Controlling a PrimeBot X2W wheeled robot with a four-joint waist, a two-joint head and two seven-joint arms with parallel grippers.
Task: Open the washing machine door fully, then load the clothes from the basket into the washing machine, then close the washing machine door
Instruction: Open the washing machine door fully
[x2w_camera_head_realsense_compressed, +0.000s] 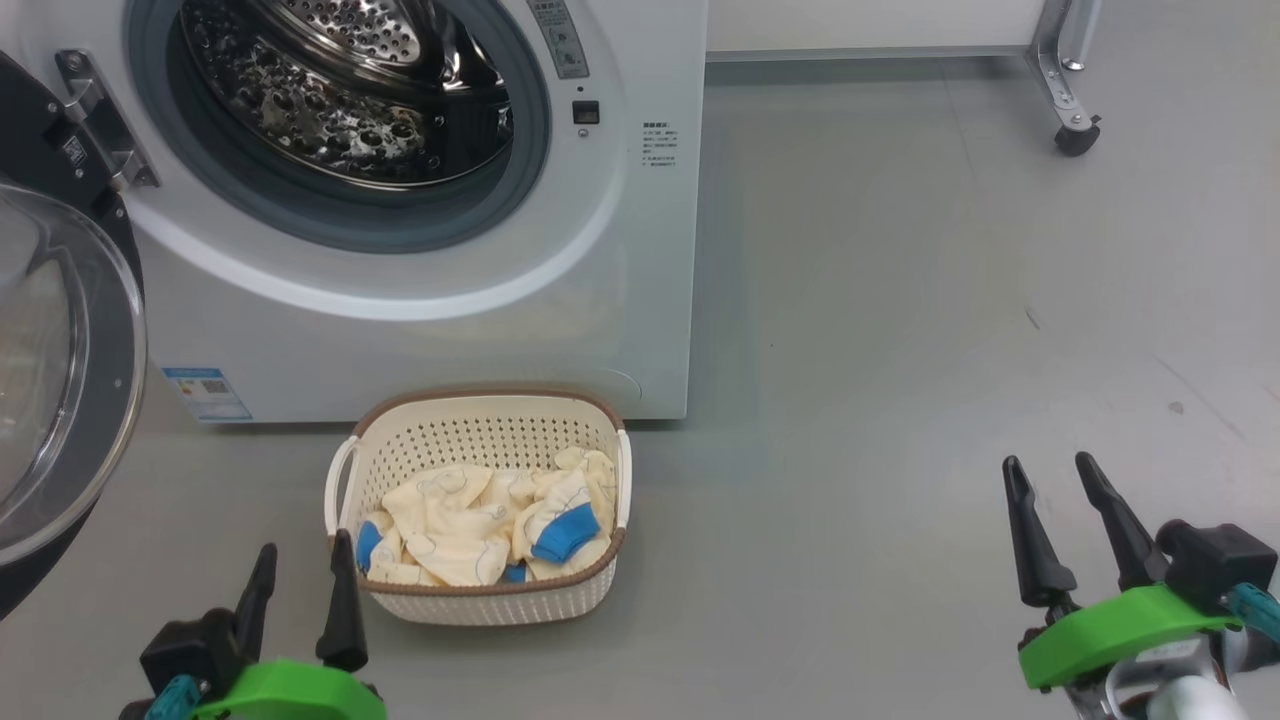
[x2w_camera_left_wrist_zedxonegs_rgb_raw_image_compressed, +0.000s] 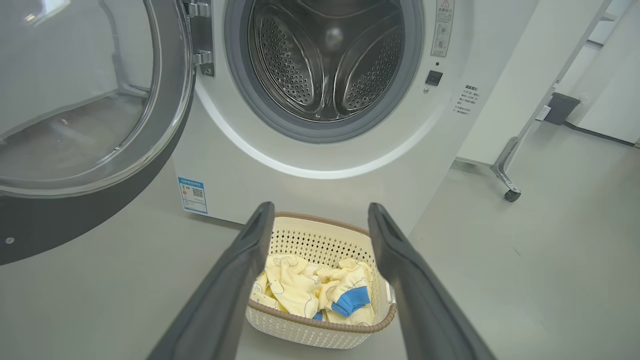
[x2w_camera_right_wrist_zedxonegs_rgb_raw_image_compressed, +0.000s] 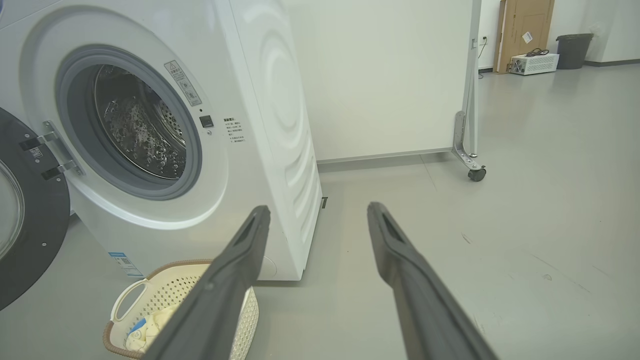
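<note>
The clothes (x2w_camera_head_realsense_compressed: 480, 525), small pale cream-yellow soft garments with faint printed outlines and bright blue cuffs, lie heaped in the lower middle of the head view. They fill the bottom of the basket (x2w_camera_head_realsense_compressed: 480, 400), a small rectangular cream plastic one with perforated sides, a brown woven-look rim and white side handles.

We judge these pieces light, limp and crumpled together. They should give under the fingers, drape when lifted, and more than one may come up at once. A raised fold, or the blue cuff on the heap's right side, looks the best place to pinch; reaching too deep risks catching the perforated wall.

Just behind the basket, across the upper left, stands the washing machine (x2w_camera_head_realsense_compressed: 400, 330), a big white front-loader whose steel perforated drum (x2w_camera_head_realsense_compressed: 340, 90) is open to us. Its door (x2w_camera_head_realsense_compressed: 50, 380), round with a glossy black rim and bulging clear glass, hangs swung out at the left edge.

At the lower left, the left gripper (x2w_camera_head_realsense_compressed: 305, 542) sits close beside the basket's near left corner, its two dark fingers spread wide and holding nothing. At the lower right, well apart over the bare grey floor (x2w_camera_head_realsense_compressed: 900, 350), the right gripper (x2w_camera_head_realsense_compressed: 1048, 460) is likewise spread and empty.
</note>
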